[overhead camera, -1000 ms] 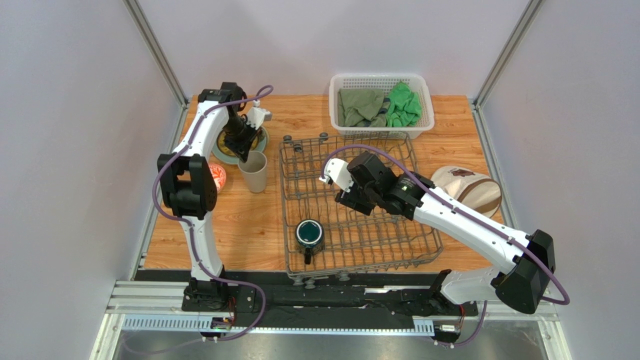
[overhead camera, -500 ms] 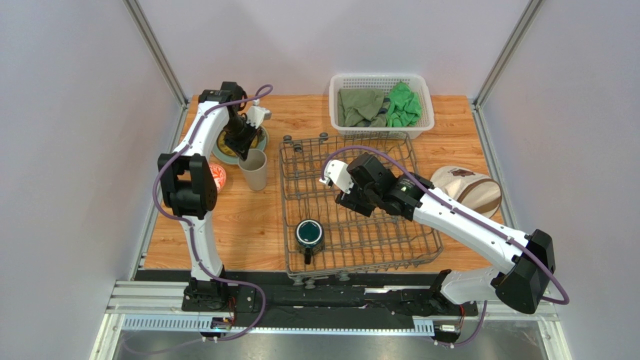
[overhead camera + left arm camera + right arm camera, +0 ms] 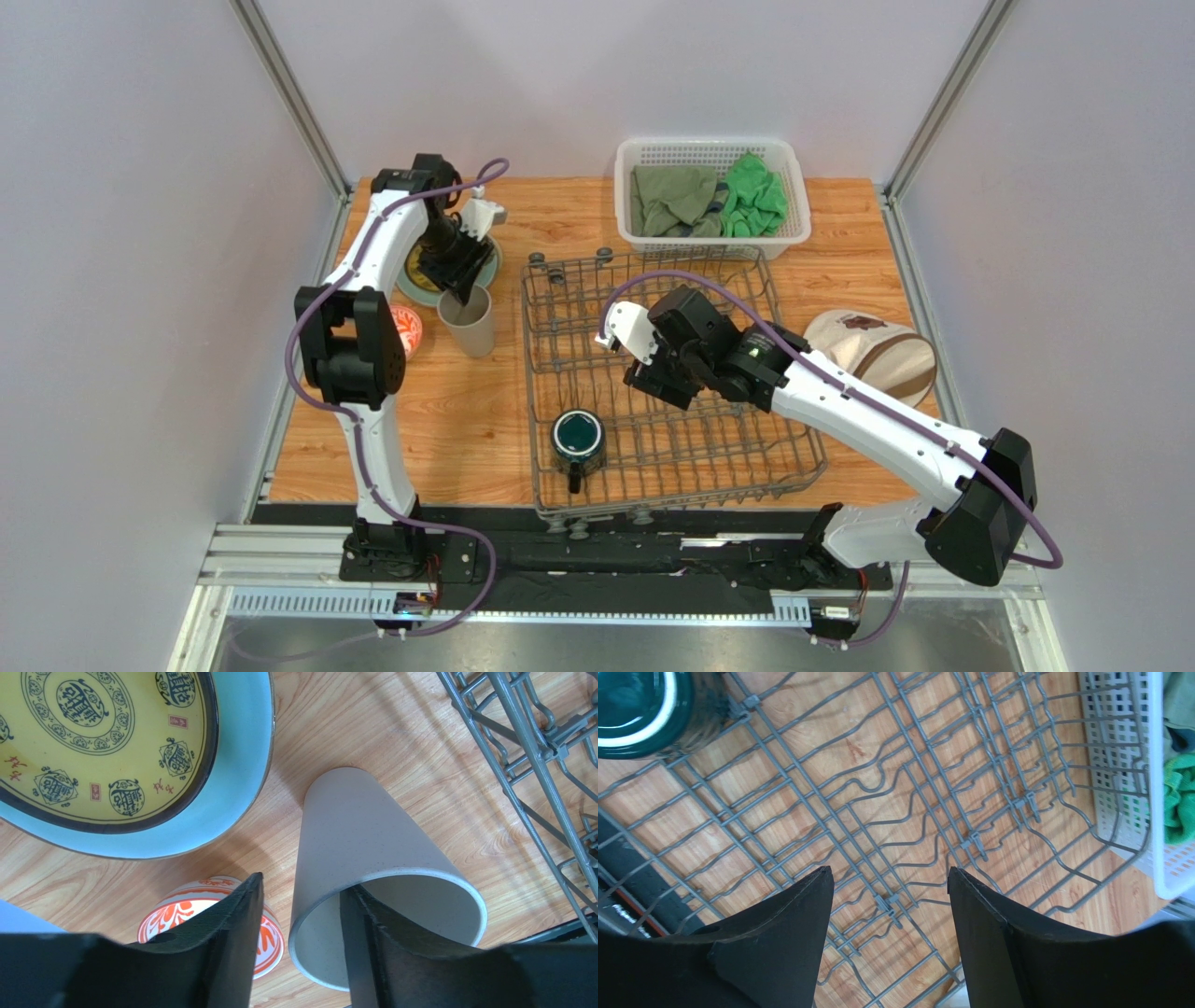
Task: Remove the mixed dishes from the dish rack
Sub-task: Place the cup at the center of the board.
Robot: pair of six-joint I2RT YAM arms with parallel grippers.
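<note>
While the left arm bends over the far left of the wooden table (image 3: 491, 420), the left claw (image 3: 302, 890) stands astride the rim of the tall beige cup (image 3: 365, 833), a plain, speckled, tapering cup set upright. Its jaws are parted: one finger (image 3: 235, 938) is outside the wall with a gap showing and the other is inside the mouth, so nothing is clamped. Ahead and left of this claw lies the yellow-and-green plate (image 3: 105, 742), with dark characters on its yellow centre. The small red-and-white bowl (image 3: 203, 906) sits just under the outer finger. Further right, the right arm reaches across the dish rack (image 3: 659, 420), and the right claw (image 3: 889, 875) hangs open and empty above its grey wires. The dark teal mug (image 3: 577, 437) stands in the rack, near-left of that claw. Beyond the claw, a white mesh basket (image 3: 713, 146) holds green cloths (image 3: 755, 196).
</note>
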